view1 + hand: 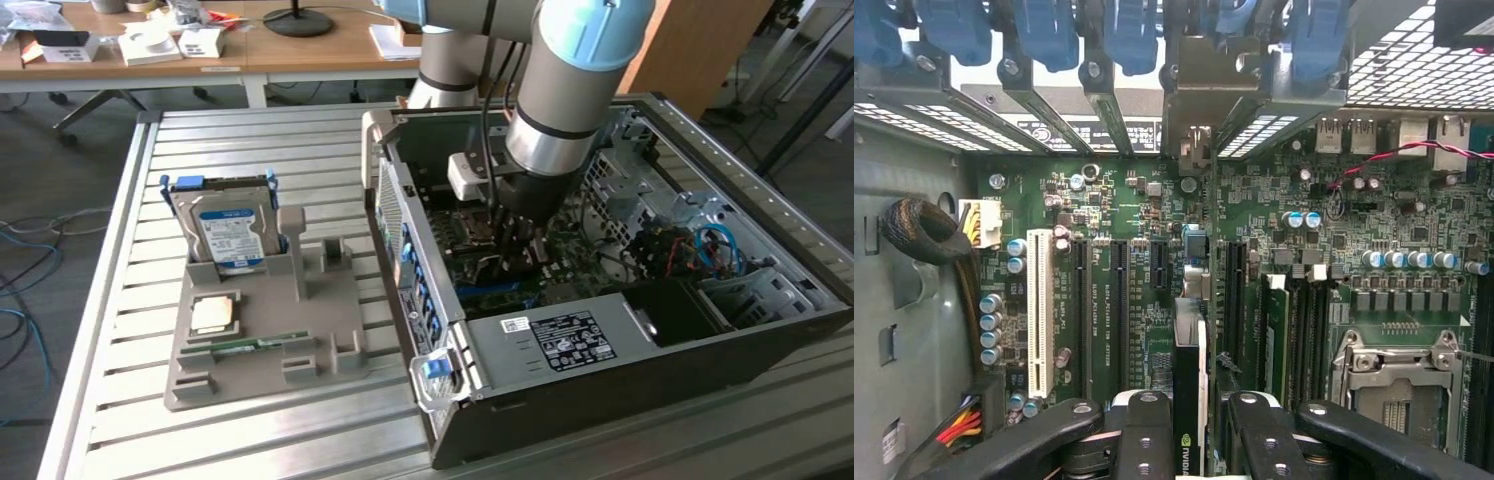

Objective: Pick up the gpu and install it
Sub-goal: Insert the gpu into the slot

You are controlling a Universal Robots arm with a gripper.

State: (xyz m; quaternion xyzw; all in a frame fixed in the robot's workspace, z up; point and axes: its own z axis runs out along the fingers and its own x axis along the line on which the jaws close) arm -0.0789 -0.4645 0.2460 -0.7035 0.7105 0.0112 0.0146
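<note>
The gpu (1190,340) shows edge-on in the wrist view as a thin black card with a green logo. It stands upright over the long black slots of the green motherboard (1144,230). Its metal bracket (1194,100) reaches the rear slot openings of the case. My gripper (1194,408) is shut on the card, one black finger (1144,425) on each side. In the exterior view my gripper (521,245) reaches straight down into the open computer case (747,330), low over the board. Whether the card's edge sits in a slot I cannot tell.
Blue slot latches (1124,30) line the case's rear wall. A white slot (1039,310), a cable bundle (924,235) and the CPU socket (1394,370) surround the card. Beside the case, a grey holder (267,330) carries a hard drive (230,225) and a green memory stick (247,347).
</note>
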